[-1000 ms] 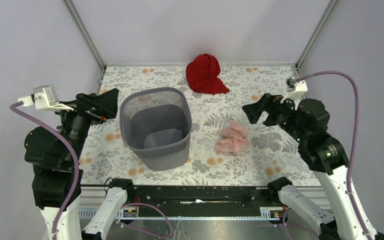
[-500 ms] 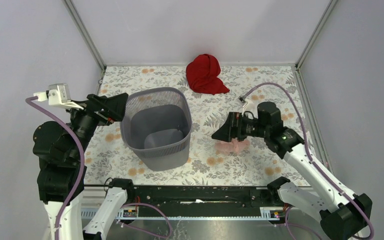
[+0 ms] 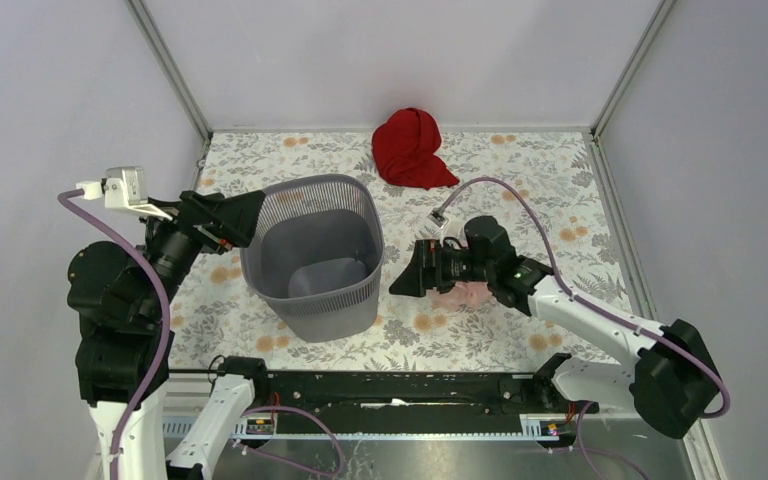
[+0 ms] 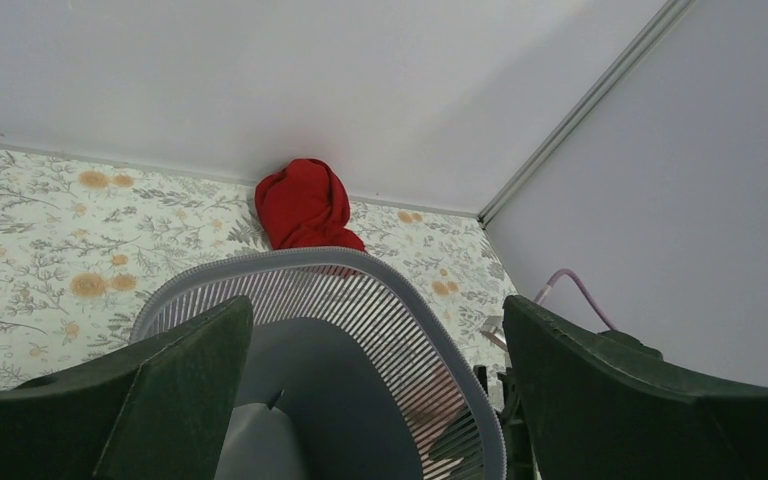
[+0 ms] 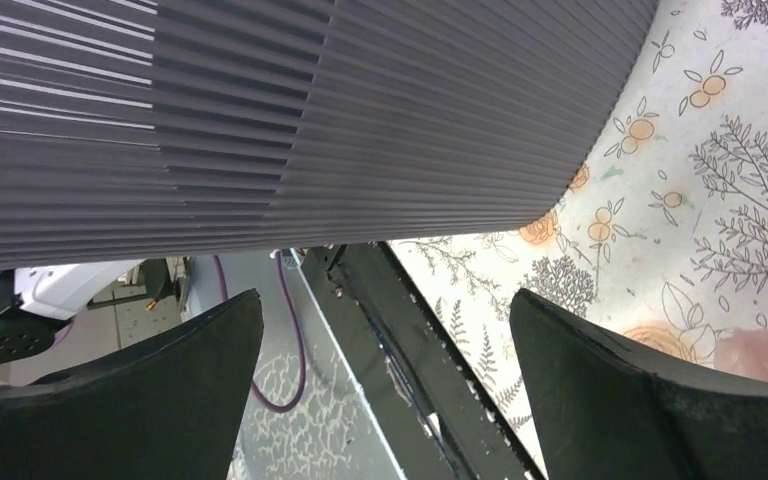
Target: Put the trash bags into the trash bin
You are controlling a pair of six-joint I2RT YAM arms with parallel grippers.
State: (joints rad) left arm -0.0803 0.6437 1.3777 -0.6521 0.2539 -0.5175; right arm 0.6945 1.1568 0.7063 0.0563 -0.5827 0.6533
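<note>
Right gripper (image 3: pixel 405 280) swung left past trash bags (image 3: pixel 465 294).

— What sort of place is this?

— A robot test booth in a lab, not a home. Plain pale wall panels (image 3: pixel 410 50) close off the far side, left and right, joined by bare metal corner posts (image 3: pixel 168 68).

— But the flowered tabletop (image 3: pixel 550 190), the bin (image 3: pixel 310 310)?

— Household props on a rig. Two robot arms (image 3: pixel 110 290) are bolted at the near edge beside a black rail (image 3: pixel 400 385), and purple cables (image 3: pixel 485 181) loop from their wrists.
</note>
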